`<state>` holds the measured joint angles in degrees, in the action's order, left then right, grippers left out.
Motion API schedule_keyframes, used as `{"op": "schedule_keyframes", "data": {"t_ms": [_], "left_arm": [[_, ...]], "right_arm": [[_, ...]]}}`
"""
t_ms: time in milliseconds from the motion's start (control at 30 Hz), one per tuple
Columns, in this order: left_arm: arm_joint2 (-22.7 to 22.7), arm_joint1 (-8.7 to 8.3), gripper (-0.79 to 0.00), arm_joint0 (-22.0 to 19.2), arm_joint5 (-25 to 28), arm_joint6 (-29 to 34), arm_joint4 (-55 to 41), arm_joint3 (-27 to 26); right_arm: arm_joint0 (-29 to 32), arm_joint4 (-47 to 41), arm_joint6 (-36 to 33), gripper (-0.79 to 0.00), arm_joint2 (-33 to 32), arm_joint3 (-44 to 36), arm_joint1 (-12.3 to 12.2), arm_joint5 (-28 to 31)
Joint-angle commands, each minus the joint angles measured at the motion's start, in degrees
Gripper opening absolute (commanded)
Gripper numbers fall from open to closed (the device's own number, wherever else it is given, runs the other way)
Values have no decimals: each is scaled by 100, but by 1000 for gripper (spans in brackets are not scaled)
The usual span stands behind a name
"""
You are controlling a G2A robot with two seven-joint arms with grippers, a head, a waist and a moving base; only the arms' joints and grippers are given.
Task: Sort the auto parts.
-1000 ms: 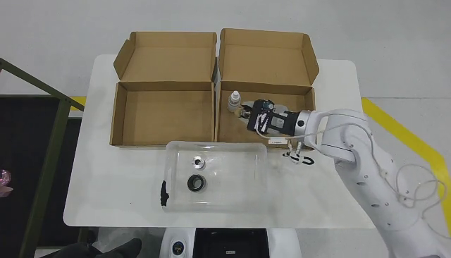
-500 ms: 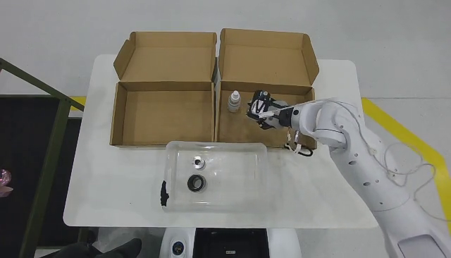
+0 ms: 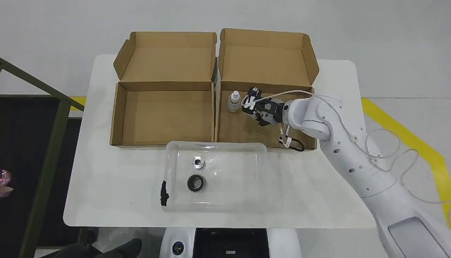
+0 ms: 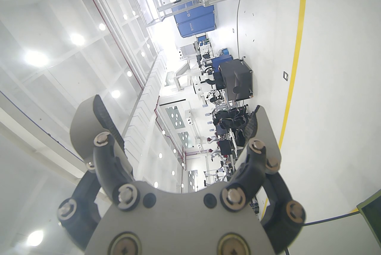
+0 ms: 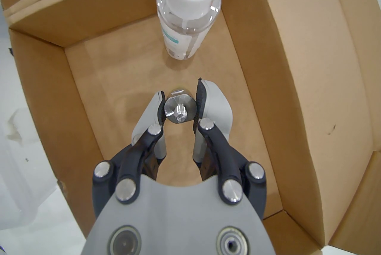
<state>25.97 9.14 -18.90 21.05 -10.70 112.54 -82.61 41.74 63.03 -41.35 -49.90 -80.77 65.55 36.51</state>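
1. The right gripper (image 5: pixel 180 110) pinches a small round metal part (image 5: pixel 178 112) between its pads, with the part's stud pointing back toward the wrist.
2. Straight beyond the part lies the floor of the right box (image 5: pixel 297 59). The part is over its bin, so I judge the coming move to be a short lowering and release.
3. The spray bottle (image 5: pixel 189 15) stands upright just past the fingertips, not touching them, toward the box's left wall.
4. The left gripper (image 4: pixel 178 122) is spread and holds nothing, facing the room.
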Motion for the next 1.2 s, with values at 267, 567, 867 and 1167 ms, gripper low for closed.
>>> {"op": "schedule_keyframes", "data": {"t_ms": [267, 567, 867, 1167], "left_arm": [[0, 0, 0, 0, 0, 0, 0, 0], [0, 0, 0, 0, 0, 0, 0, 0], [0, 0, 0, 0, 0, 0, 0, 0], [0, 0, 0, 0, 0, 0, 0, 0]], "right_arm": [[-202, 51, 21, -529, 273, 325, 128, -115], [256, 281, 97, -363, -348, -611, -73, -131], [1388, 379, 214, -240, -1177, -2648, -358, 188], [1792, 466, 623, -222, -915, -3429, -378, 532]]}}
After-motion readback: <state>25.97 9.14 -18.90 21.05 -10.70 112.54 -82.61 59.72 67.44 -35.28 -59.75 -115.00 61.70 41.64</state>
